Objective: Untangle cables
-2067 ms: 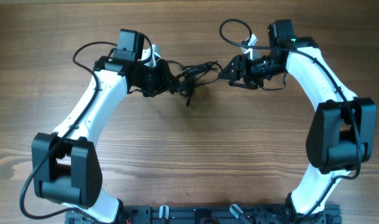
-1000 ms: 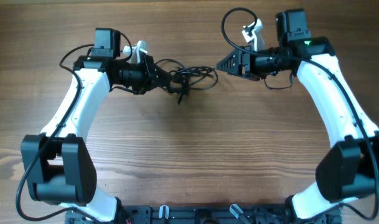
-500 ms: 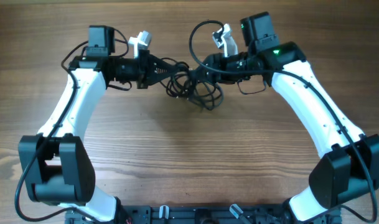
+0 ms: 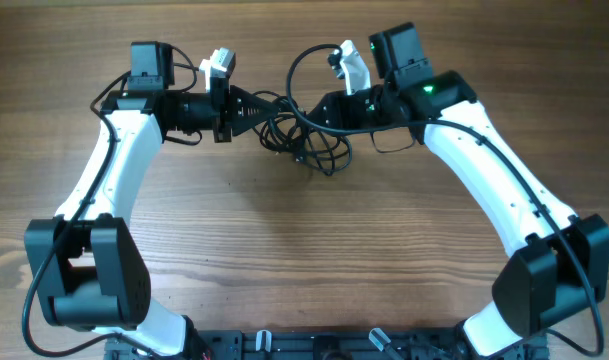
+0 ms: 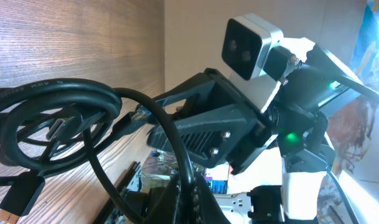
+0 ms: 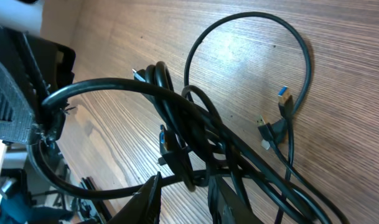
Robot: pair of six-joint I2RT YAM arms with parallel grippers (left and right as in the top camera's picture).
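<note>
**Both arms at the knot: the pull runs side to side**

Start at your left gripper (image 4: 256,108): its fingers are pressed together on the cables (image 4: 309,140), and the left wrist view shows a strand running straight down into them. On the right gripper (image 4: 319,112) the fingers (image 6: 149,199) stand apart with several strands passing through the gap. Whether they already nip any of them you cannot tell from here.

The tangle sits right between the two grippers, at the far side of the bench (image 4: 304,250). Its loops sag toward you from the line joining the fingers, and all of it hangs above the wood. One loose loop swings wide and ends in small plugs (image 6: 284,99) hanging above the bench, clear of the knot.

Neither arm is nearer; both are at the bundle, facing each other. The knot's long axis lies left to right, so I judge that any separating pull should follow that line, each arm drawing back toward its own side.
</note>
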